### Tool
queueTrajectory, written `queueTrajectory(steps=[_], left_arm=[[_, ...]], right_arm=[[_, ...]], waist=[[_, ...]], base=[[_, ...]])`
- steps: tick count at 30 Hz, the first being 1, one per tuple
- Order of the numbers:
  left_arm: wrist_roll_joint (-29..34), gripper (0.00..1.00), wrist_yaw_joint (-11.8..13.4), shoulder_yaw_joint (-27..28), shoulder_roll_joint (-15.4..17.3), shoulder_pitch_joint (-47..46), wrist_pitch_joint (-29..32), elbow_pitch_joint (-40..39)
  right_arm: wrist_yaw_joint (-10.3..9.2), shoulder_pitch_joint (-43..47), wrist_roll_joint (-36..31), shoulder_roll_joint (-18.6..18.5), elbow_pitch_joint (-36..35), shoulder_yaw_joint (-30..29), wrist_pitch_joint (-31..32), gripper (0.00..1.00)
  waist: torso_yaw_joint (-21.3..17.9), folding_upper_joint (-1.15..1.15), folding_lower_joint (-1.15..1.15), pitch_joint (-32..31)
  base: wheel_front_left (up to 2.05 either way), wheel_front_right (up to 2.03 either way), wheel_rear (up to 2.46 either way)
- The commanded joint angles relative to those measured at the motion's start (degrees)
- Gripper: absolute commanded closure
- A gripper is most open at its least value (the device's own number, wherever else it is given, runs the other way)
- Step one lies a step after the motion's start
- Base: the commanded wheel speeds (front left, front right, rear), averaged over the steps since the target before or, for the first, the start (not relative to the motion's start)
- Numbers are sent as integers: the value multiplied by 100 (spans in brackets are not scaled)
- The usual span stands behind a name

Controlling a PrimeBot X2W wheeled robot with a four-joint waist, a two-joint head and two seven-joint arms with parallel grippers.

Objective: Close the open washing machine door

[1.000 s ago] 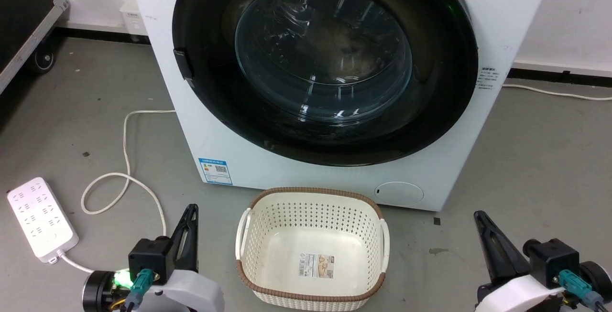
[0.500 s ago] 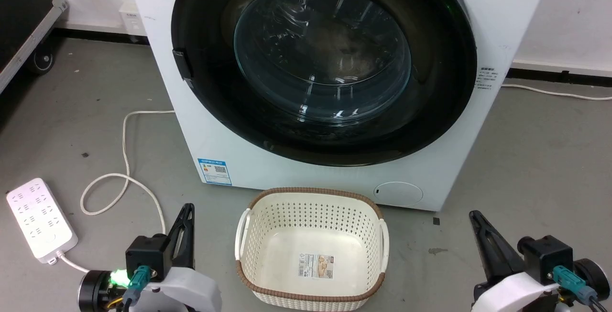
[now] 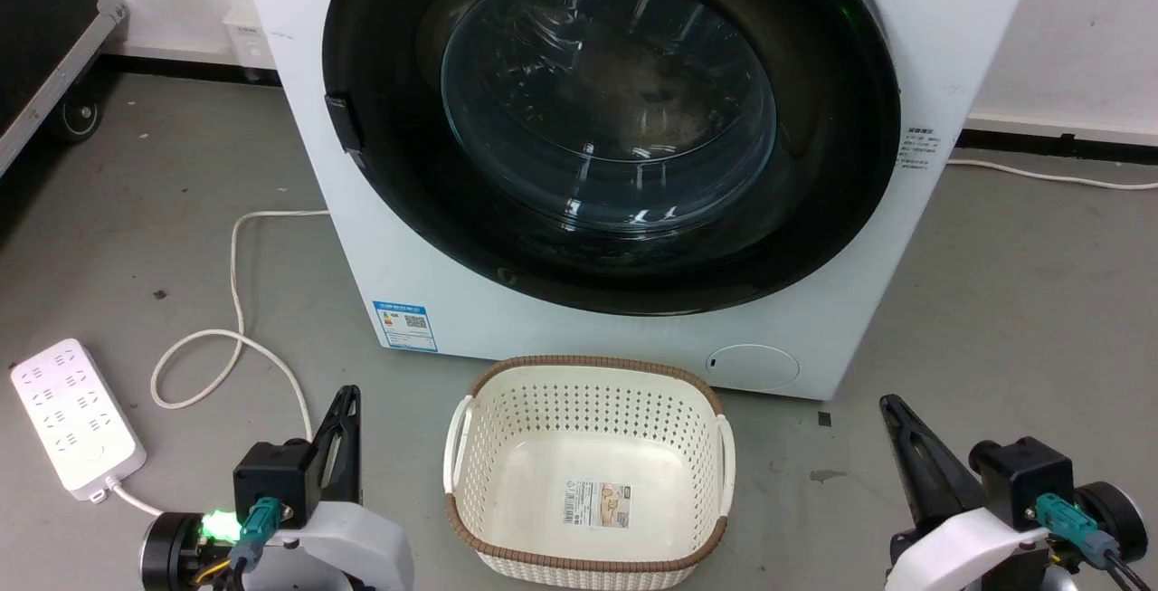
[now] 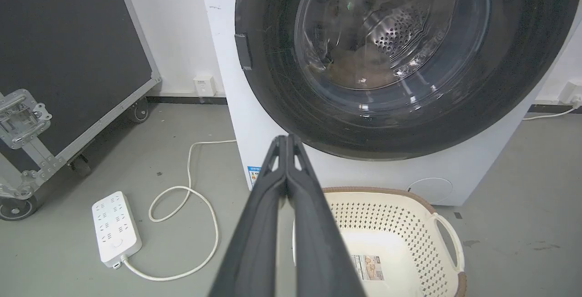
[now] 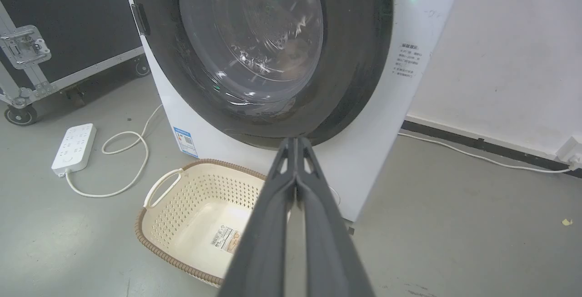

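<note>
**Operator:** Where is the washing machine door [image 3: 611, 120] right now?

**Spotter:** Straight ahead of you. It lies flat against the front of the white washer [image 3: 425, 283], and its black ring looks flush all round, as far as your head view lets you judge. Through the glass bowl your left wrist view shows you the steel drum.

**Operator:** And the fingers?

**Spotter:** Your left gripper [image 3: 347, 395] sits low at the lower left, with its fingers pressed together tip to tip. Your right gripper [image 3: 890, 403] is at the lower right, and its fingers are together too. Both are well apart from the door.

**Operator:** What lies between them?

**Spotter:** You have a cream basket [image 3: 593, 361] with a brown rim on the grey floor [image 3: 995, 319], just in front of the washer. On your left are a white power strip [image 3: 74, 414] and its looped cable [image 3: 234, 265].
</note>
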Motion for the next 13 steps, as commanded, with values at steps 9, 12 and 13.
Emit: queueTrajectory(steps=[9,12,13], left_arm=[[49,100,17,28,-7,27,19,-39],[49,100,17,28,-7,27,19,-39],[49,100,17,28,-7,27,19,-39]], right_arm=[[-4,-82,-43,34,-46,10,20,100],[-4,-82,-43,34,-46,10,20,100],[-4,-82,-43,34,-46,10,20,100]], waist=[[0,0,0,0],[0,0,0,0],[0,0,0,0]], base=[[0,0,0],[0,0,0],[0,0,0]])
